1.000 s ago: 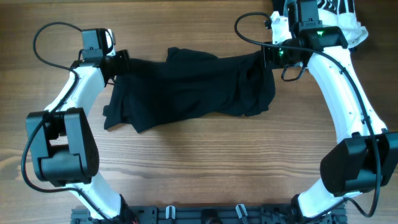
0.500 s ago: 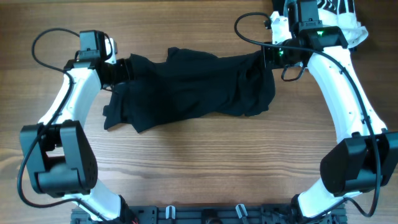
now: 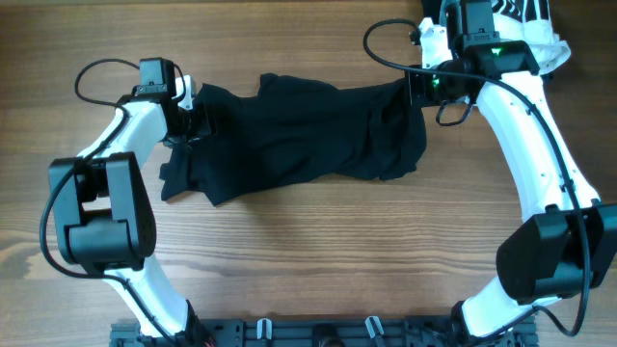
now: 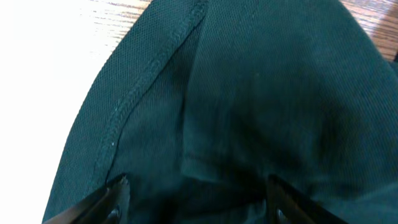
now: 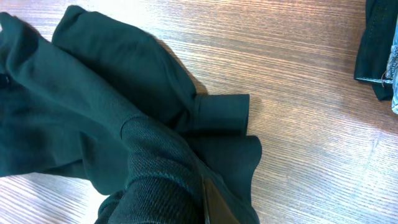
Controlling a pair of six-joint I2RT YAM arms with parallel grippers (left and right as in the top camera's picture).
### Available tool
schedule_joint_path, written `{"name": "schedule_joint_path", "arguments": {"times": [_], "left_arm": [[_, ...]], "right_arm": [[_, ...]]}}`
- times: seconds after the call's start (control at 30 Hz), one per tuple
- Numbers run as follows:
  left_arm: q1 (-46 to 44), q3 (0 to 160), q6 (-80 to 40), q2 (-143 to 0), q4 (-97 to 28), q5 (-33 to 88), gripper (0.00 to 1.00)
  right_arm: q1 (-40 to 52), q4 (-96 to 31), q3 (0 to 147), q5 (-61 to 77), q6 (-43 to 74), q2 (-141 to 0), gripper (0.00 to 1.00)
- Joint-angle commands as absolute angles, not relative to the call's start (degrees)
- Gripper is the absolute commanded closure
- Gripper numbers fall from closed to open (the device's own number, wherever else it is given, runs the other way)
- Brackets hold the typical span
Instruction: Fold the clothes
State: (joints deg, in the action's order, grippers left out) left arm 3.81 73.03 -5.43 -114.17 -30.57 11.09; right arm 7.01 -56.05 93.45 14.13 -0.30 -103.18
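Note:
A dark green-black garment lies crumpled across the back middle of the wooden table. My left gripper is at its upper left corner. In the left wrist view its two fingers stand wide apart over the cloth, which fills the view with a stitched hem. My right gripper is at the garment's upper right corner. In the right wrist view it is shut on bunched cloth, with one finger showing. A cuffed sleeve lies just beyond.
A pile of other clothes sits at the back right corner; a dark piece of it shows at the right edge of the right wrist view. A black rail runs along the front edge.
My left arm has moved right, onto the garment's upper left corner. The right arm and the garment have not moved.

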Motion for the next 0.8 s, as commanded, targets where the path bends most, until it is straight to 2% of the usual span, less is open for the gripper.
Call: {"name": "schedule_joint_path", "arguments": {"times": [0.0,0.1,0.3,0.4,0.67,0.77], "left_arm": [[3.57,73.01,-4.71,-115.11,-29.19,14.57,0.35],[3.36,72.97,-4.73,-115.2,-29.19,15.88,0.48],[2.07,72.23,-4.75,-115.22,-29.02,15.86,0.59],[1.72,72.23,-4.75,-115.22,-28.99,15.84,0.61],[1.72,72.23,-4.75,-115.2,-29.12,15.35,0.88],[1.76,72.25,-4.78,-115.18,-28.56,14.26,0.91]], "right_arm": [[6.72,-55.72,93.27,15.11,-1.08,-103.94,0.96],[6.72,-55.7,93.27,15.11,-1.06,-103.94,0.96],[6.72,-55.53,93.27,15.11,-1.06,-103.94,0.96],[6.72,-55.55,93.27,15.11,-1.06,-103.94,0.96],[6.72,-55.55,93.27,15.11,-1.06,-103.94,0.96],[6.72,-55.55,93.27,15.11,-1.06,-103.94,0.96]]}}
